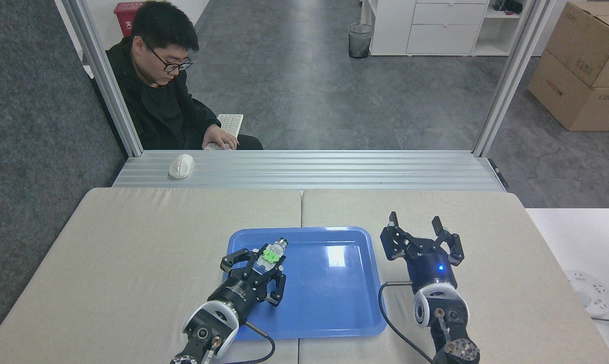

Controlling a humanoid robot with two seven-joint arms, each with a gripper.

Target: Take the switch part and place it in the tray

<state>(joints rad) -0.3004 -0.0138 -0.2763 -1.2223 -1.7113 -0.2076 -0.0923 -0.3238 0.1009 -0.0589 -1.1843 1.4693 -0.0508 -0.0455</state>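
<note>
Your left gripper (pixel 265 263) is clamped on the switch part (pixel 272 253), holding it over the left half of the tray (pixel 330 303), dark tip pointing far, presumably so that letting go lands it inside the rim. Your right gripper (pixel 420 233) waits spread and empty just right of the tray. Count: one switch part, one tray, two grippers.

Beige padded table (pixel 132 237), blue tray (pixel 330 303) on it

tray (pixel 335 303) floor right half bare, right tool (pixel 420 231) beside rim
</note>
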